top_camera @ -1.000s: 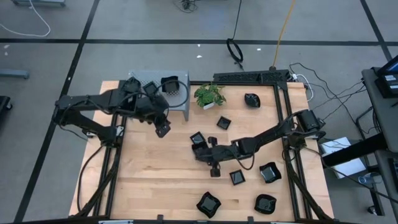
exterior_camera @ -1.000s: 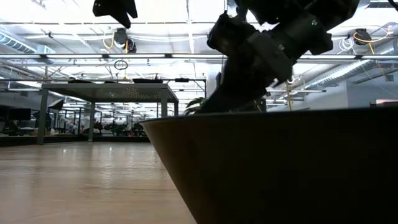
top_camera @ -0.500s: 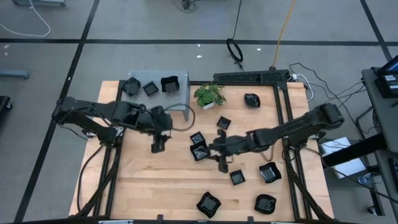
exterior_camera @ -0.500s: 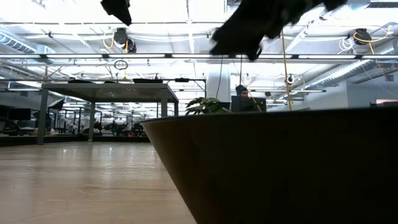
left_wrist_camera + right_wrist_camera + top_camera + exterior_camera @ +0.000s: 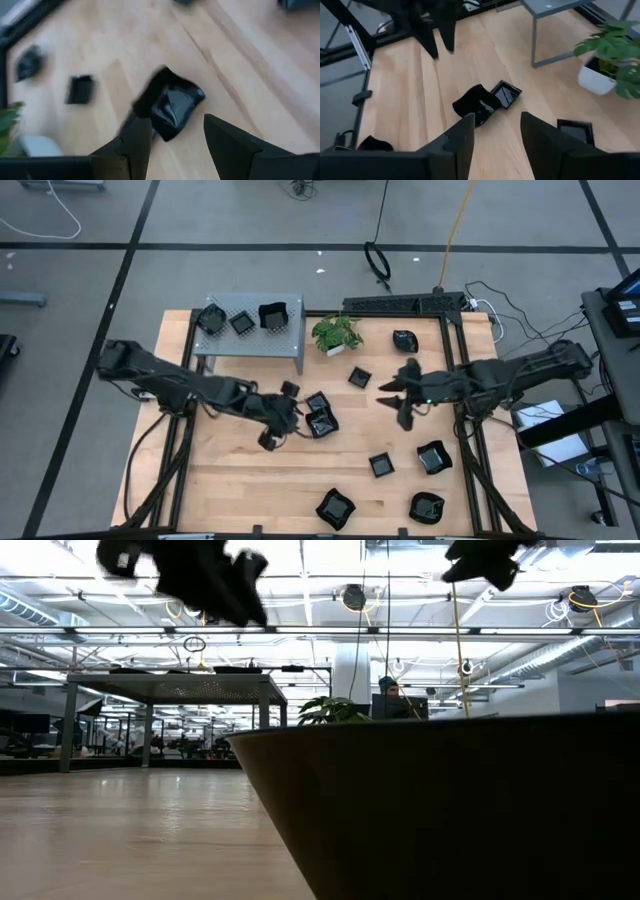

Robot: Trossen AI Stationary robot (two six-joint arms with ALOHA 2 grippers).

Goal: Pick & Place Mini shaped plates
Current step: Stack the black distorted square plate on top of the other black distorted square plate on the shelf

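Note:
Several small glossy black mini shaped plates lie scattered on the wooden table (image 5: 230,480). At mid-table a wavy-edged plate (image 5: 323,423) lies against a square one (image 5: 316,401); the left wrist view shows the wavy one (image 5: 172,102). My left gripper (image 5: 283,416) hangs open above the table, just left of this pair, its fingers (image 5: 136,142) touching nothing. My right gripper (image 5: 402,396) hovers open and empty toward the right, looking back at the pair (image 5: 479,103). Three plates rest on a grey stand (image 5: 250,332) at the far left.
A small potted plant (image 5: 337,333) stands beside the grey stand. More plates lie at the far right (image 5: 404,340), near the plant (image 5: 359,377) and along the near edge (image 5: 335,508); one fills the low view's foreground (image 5: 450,810). A black frame (image 5: 455,360) borders the right side.
My right gripper has drawn back from the wavy plate at mid-table toward the table's right and far edges, rising; the plate stays lying there. My left gripper has swung from beside the grey stand toward the near edge and right, arriving over the same pair of plates.

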